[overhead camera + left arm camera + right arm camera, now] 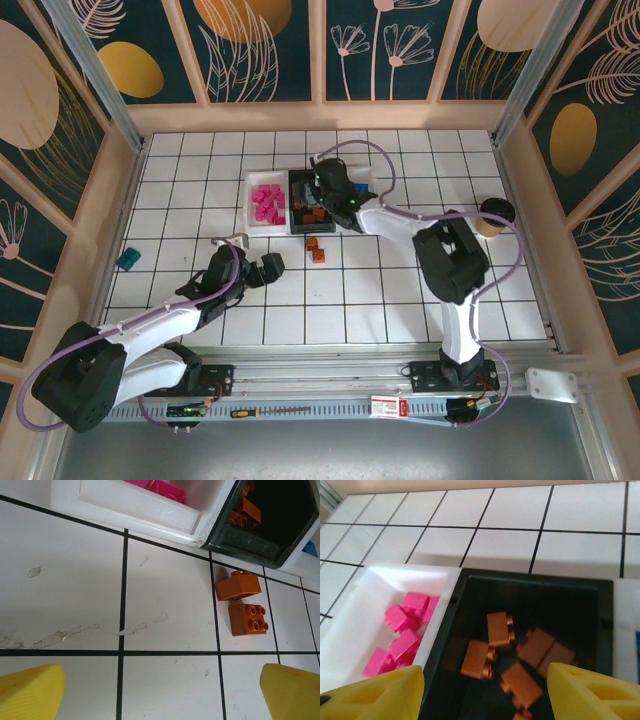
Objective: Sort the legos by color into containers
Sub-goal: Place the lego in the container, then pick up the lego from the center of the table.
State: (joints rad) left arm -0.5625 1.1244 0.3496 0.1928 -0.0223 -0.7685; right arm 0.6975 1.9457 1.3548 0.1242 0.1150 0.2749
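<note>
R end effector (482,692) open, empty, over blk tray (535,582).

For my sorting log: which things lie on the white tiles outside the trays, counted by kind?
Orange bricks: 2
Teal block: 1
Paper cup: 1
Total: 4

No words, numbers or brand names can be read in any view. A small red-and-white sticker (385,405) sits on the metal rail (320,378) at the near edge of the desk (400,300), between the two arm bases, but its print is too small to make out.
</note>
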